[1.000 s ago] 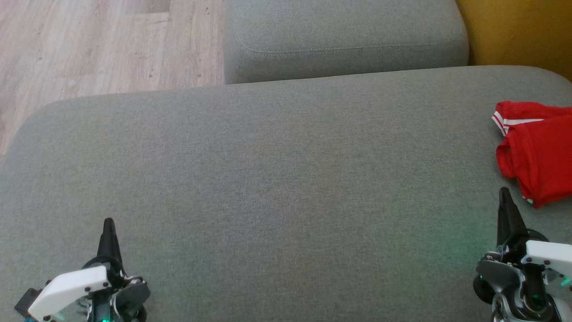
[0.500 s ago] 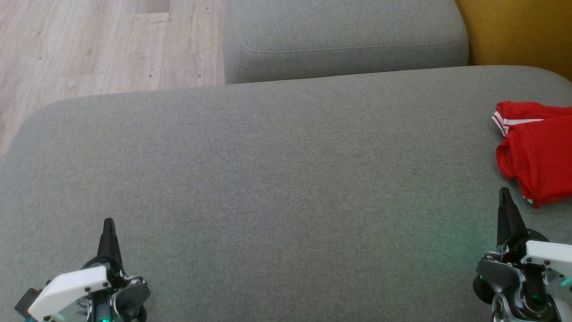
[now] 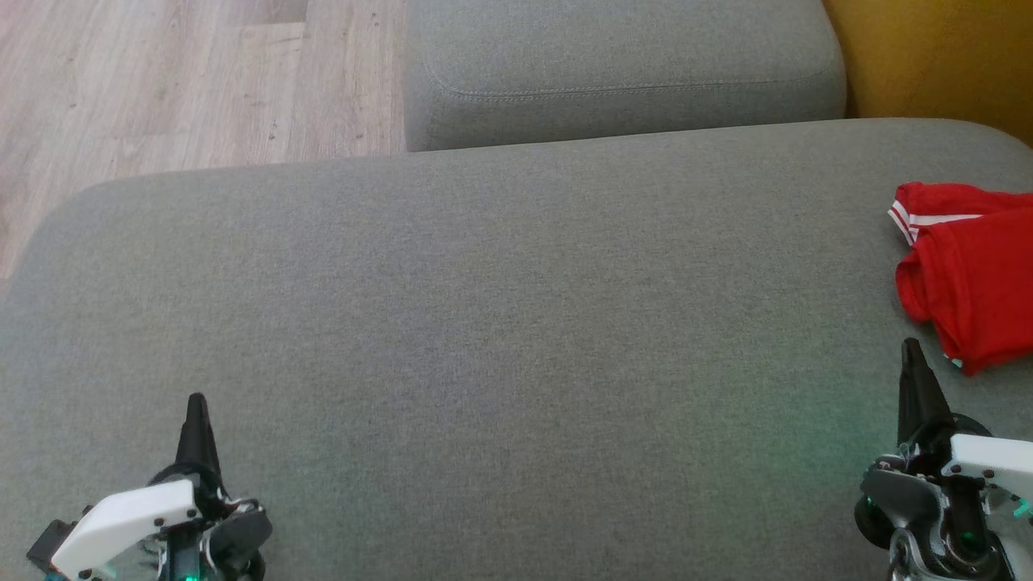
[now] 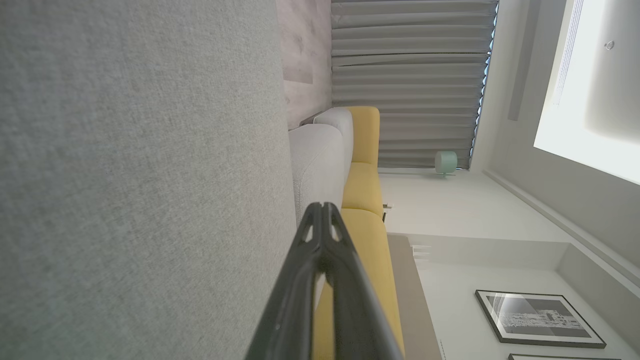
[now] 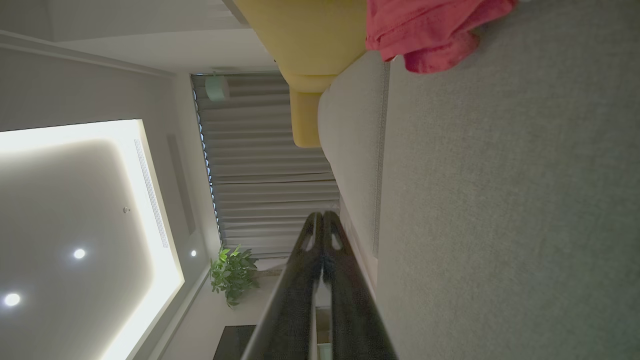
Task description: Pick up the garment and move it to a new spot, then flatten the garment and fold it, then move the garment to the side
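The garment (image 3: 972, 278) is red with white stripes at one hem and lies in a folded bundle at the far right of the grey sofa seat (image 3: 500, 323); part of it runs off the head view's right edge. It also appears in the right wrist view, garment (image 5: 425, 30), at the top. My right gripper (image 3: 912, 349) stands just short of the bundle's near corner, shut and holding nothing, its fingers (image 5: 322, 220) pressed together. My left gripper (image 3: 196, 403) rests at the lower left, far from the garment, shut and empty, gripper (image 4: 320, 207).
A second grey cushion (image 3: 621, 68) lies beyond the seat. Wooden floor (image 3: 161, 81) shows at the upper left, past the seat's rounded edge. A yellow sofa part (image 3: 936, 56) stands at the upper right.
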